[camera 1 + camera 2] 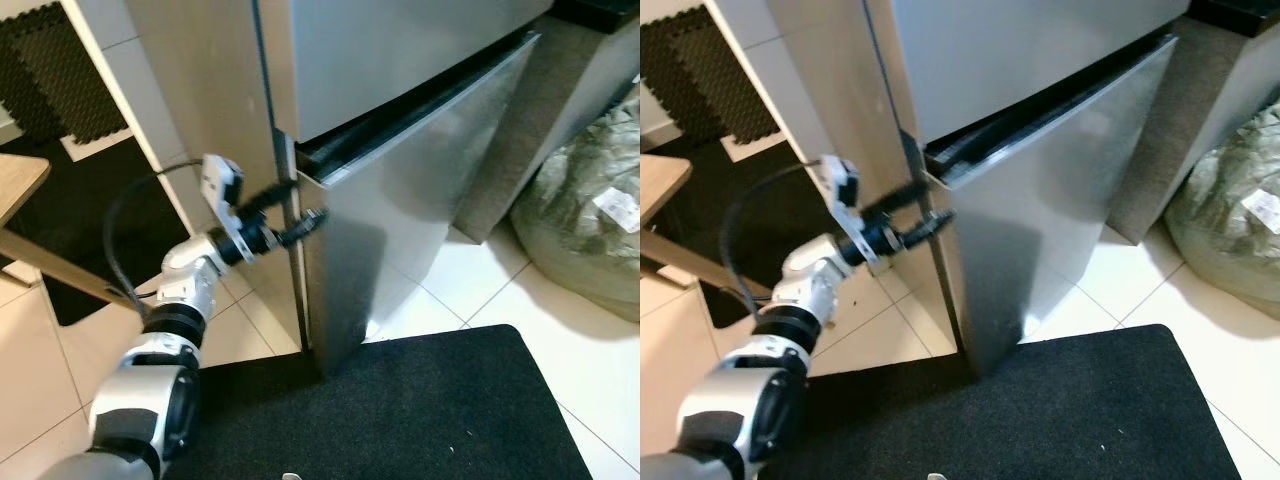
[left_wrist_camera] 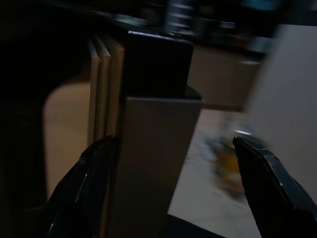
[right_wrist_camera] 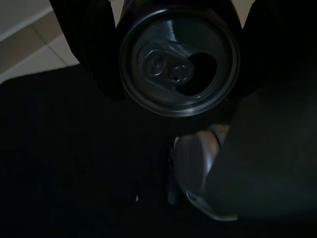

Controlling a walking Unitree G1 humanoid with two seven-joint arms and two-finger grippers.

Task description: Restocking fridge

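The steel fridge stands ahead, and its lower door (image 1: 420, 190) sits slightly ajar below the upper door (image 1: 400, 50), a dark gap between them. My left gripper (image 1: 303, 203) is open at the lower door's top left corner, one finger on each side of the door's edge. In the left wrist view that edge (image 2: 153, 163) stands between the two black fingers (image 2: 84, 188) of the left gripper (image 2: 172, 144). My right gripper (image 3: 177, 96) is shut on a dark drink can (image 3: 181, 62), seen from its top with the pull tab.
A black mat (image 1: 420, 410) lies on the white tiles before the fridge. A bulging greenish bag (image 1: 590, 220) sits at the right beside a grey panel (image 1: 540, 120). A wooden table corner (image 1: 20, 185) and a black perforated mat (image 1: 50, 70) are at the left.
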